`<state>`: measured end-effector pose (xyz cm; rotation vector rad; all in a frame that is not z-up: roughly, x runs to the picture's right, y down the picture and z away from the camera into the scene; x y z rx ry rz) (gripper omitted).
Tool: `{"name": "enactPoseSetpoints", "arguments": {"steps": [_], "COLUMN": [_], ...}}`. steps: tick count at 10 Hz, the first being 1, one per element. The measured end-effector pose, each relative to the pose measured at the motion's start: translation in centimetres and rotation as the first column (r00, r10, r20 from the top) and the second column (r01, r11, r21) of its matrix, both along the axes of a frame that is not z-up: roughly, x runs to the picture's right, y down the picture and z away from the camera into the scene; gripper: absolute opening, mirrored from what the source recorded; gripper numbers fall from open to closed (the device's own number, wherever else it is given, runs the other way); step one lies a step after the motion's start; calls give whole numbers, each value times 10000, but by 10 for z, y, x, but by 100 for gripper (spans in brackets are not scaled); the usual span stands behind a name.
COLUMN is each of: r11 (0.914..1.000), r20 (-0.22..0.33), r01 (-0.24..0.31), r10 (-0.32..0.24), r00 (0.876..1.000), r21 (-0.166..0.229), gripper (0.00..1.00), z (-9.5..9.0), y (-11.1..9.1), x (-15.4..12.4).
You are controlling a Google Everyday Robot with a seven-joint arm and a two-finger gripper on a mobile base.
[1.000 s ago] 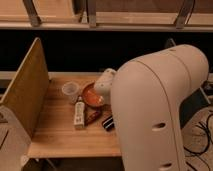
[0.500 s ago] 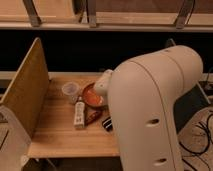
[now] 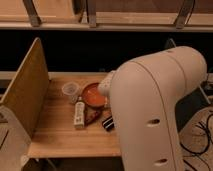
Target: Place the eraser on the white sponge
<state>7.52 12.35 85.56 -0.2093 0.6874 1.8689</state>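
Landmark: orange bowl (image 3: pixel 93 95), mid tabletop (image 3: pixel 60 142).
Arm: big white shell (image 3: pixel 155 110) fills the view to the right of the bowl & hides that part of the tabletop.
Claw: prob. the pale rounded tip (image 3: pixel 106 86) poking out from behind the shell, right at the bowl's right rim (as seen). Mostly hidden.
Claw state: can't tell whether released, clenched or gripping anything.
Eraser: small dark flat block w/ pale stripes (image 3: pixel 107 123), lying flat on the tabletop on the camera side of the bowl, toward its right. One end runs up to the shell's edge in view.
Eraser vs claw: apart, no contact. Eraser sits nearer the camera than the claw, roughly straight below it in the frame, w/ the bowl's near-right rim between.
Brown lump: reddish-brown lumpy object (image 3: pixel 91 116), camera side of the bowl, just beside the eraser.
Pale bar: oblong, whitish (image 3: pixel 79 114), camera side of the bowl toward its left, next to the lump.
Cup: clear (image 3: pixel 70 90), upright, just left of the bowl.
Board: tan upright panel (image 3: pixel 27 92), well left of the bowl, along the tabletop's edge.
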Motion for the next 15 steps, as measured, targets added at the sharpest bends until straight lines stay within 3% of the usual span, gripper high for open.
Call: {"name": "enactPoseSetpoints", "arguments": {"steps": [2,5,9,15], "r11": [9998,9954,9925,9937], "r20": [21,273,291,225], "r01": [-135,-588,-831,-880], "r10": [136,610,860,898], "r00": [9999,9978,9959,9957], "r21": [-149,-762,-896,-701], "gripper": [80,80,76,16], "z": [3,20,31,36], "y": [9,38,46,44], "x": [-1,-9,-7,-5]}}
